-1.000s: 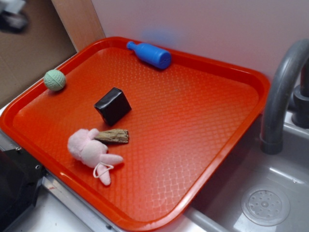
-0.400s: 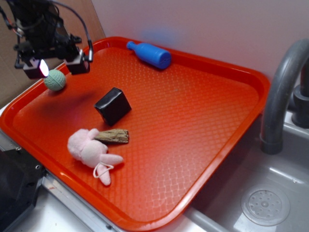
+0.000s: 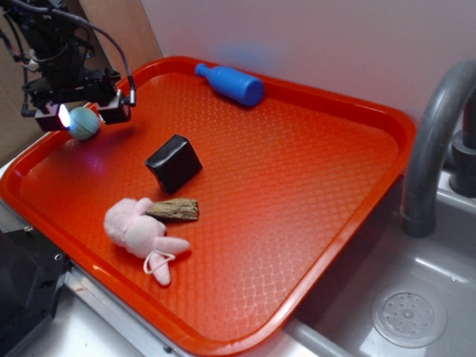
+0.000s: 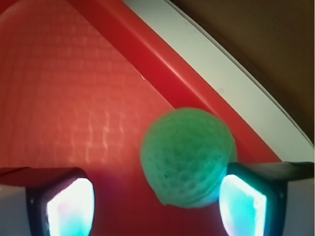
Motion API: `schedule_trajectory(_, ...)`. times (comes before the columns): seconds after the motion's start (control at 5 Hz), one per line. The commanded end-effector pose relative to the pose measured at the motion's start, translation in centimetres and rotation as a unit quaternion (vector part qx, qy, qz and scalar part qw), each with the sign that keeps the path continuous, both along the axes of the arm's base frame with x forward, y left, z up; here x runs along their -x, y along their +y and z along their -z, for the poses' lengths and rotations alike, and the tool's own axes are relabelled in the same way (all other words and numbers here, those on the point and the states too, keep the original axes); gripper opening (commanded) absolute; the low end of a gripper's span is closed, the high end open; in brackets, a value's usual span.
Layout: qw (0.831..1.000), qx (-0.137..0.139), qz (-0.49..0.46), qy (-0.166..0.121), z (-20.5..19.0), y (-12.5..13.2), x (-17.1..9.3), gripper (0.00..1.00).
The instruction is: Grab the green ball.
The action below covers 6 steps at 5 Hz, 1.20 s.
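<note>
Wrist view: gripper (image 4: pixel 156 201) wide around green ball (image 4: pixel 187 157), off-centre right; shift right, lower, then close.

Green ball (image 4: pixel 186 156) looks rubbery, matt, dimpled. Red tray (image 3: pixel 312 178) is glossy plastic with a fine embossed diamond texture, smooth rim. Blue bottle (image 3: pixel 230 83) is smooth plastic, slight sheen. Black box (image 3: pixel 173 163) looks smooth, semi-gloss. Pink bunny (image 3: pixel 141 235) is fuzzy plush cloth. Stick (image 3: pixel 174 210) is rough brown wood. Faucet (image 3: pixel 431 149) and sink (image 3: pixel 416 297) are smooth grey plastic.
</note>
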<state>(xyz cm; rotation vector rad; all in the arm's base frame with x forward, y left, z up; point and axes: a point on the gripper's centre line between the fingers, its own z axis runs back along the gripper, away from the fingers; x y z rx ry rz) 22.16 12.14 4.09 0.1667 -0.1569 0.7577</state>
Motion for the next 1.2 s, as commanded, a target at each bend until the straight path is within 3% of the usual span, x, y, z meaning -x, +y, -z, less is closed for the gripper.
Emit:
schedule_trajectory(0.0,1.0,-0.028,-0.002,0.0,-0.3,5.6,-0.2,1.0)
schedule_trajectory(0.2,0.998,-0.057,-0.02,0.013,0.0,7.1,0.4,1.0)
schedule_trajectory(0.4,0.997,-0.072,-0.01,0.007,0.2,6.3,0.1,0.0)
schedule_trajectory(0.8,0.998,-0.064,0.026,0.006,-0.3,5.3,0.0,0.0)
schedule_trajectory(1.0,0.997,-0.02,0.076,0.012,-2.4,3.6,0.2,0.0)
